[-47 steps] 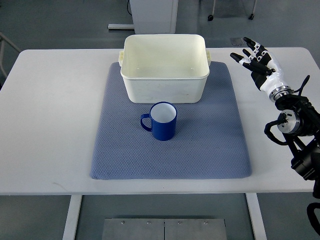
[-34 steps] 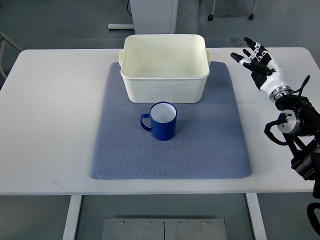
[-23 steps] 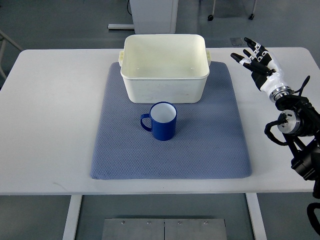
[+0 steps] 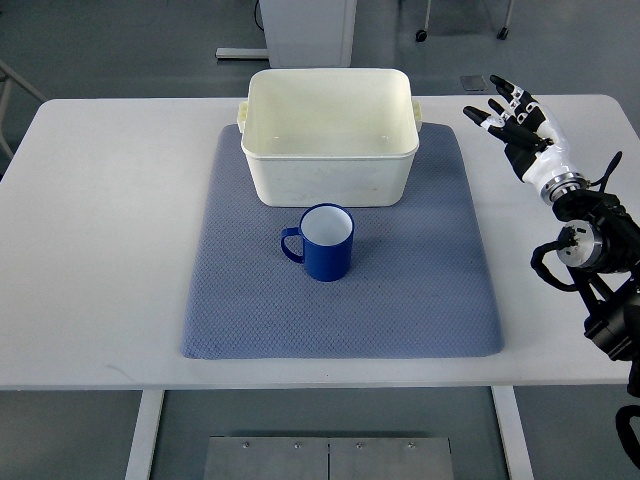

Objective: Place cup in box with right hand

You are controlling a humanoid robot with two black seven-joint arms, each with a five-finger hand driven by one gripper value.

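Right hand [image 4: 517, 125] hung beside the box [image 4: 330, 132], fingers spread, holding nothing. Best, I judged, to reach the cup [image 4: 325, 241] from its handle-free side and grip the body.

bare mat [image 4: 420, 270] right of cup [image 4: 324, 241], box [image 4: 330, 135] just behind

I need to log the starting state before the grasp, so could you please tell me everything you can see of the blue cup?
The cup is dark blue outside and white inside, with a glossy look like enamel or ceramic. It stands upright and looks empty, its loop handle pointing to the picture's left. It sits on the grey-blue mat, just in front of the cream box without touching it. Nothing grips it; the right hand is far off.
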